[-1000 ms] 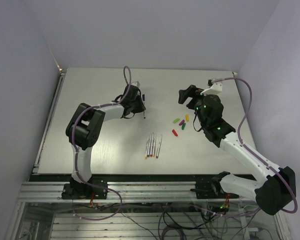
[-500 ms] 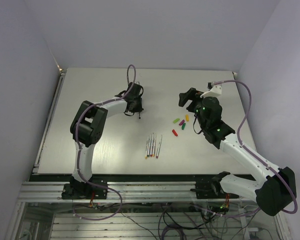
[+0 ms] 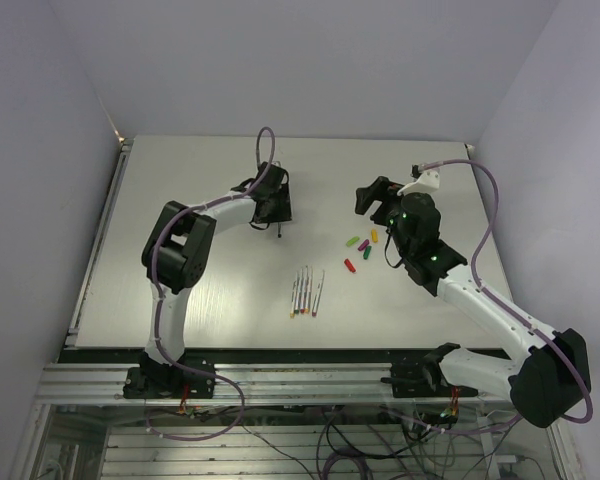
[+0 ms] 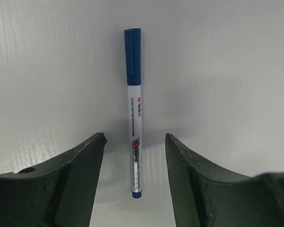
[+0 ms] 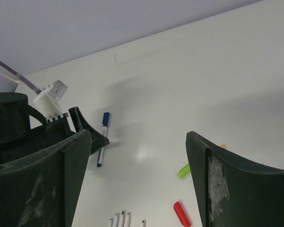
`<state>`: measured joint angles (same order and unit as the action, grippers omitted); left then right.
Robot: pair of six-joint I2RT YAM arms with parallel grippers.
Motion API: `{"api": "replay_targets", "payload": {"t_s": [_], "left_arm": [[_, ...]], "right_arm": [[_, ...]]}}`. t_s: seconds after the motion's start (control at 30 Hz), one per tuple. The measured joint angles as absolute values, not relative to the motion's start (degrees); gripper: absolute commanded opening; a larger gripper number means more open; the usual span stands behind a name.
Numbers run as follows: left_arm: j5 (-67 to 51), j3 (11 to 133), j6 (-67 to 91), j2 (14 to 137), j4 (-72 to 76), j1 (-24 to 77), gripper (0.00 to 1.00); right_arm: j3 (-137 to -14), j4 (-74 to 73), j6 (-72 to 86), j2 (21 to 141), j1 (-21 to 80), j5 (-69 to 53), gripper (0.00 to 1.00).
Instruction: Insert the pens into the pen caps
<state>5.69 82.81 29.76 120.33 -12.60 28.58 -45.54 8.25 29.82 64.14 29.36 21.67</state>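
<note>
A white pen with a blue cap on it [image 4: 135, 113] lies on the table between the fingers of my open left gripper [image 4: 135, 137], untouched by either one. From above, the left gripper [image 3: 272, 207] covers most of that pen [image 3: 278, 230]. Several uncapped pens [image 3: 306, 292] lie side by side at the table's middle. To their right the loose pen caps are scattered: green [image 3: 353, 241], yellow [image 3: 374, 236], purple [image 3: 364, 245] and red [image 3: 349, 265]. My right gripper [image 3: 370, 195] hovers open and empty behind the caps. Its wrist view shows the capped pen [image 5: 102, 138], green cap [image 5: 183, 170] and red cap [image 5: 180, 213].
The white table [image 3: 212, 271] ends at a metal rail on the left [image 3: 100, 240] and walls at the back and right. The two grippers face each other across the table's far half.
My left gripper has opened and let go of the blue-capped pen, which now lies on the table. The right gripper has barely shifted.
</note>
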Motion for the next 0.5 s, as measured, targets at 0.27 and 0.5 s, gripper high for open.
{"api": "replay_targets", "payload": {"t_s": [0.27,0.5], "left_arm": [[7.84,81.58,29.32,116.97,-16.32,28.56,0.73],[11.40,72.27,28.73,105.47,-17.72,32.49,0.69]], "right_arm": [[-45.50,8.23,29.93,64.05,29.36,22.46,0.76],[-44.31,6.76,31.05,63.77,29.36,25.69,0.74]]}}
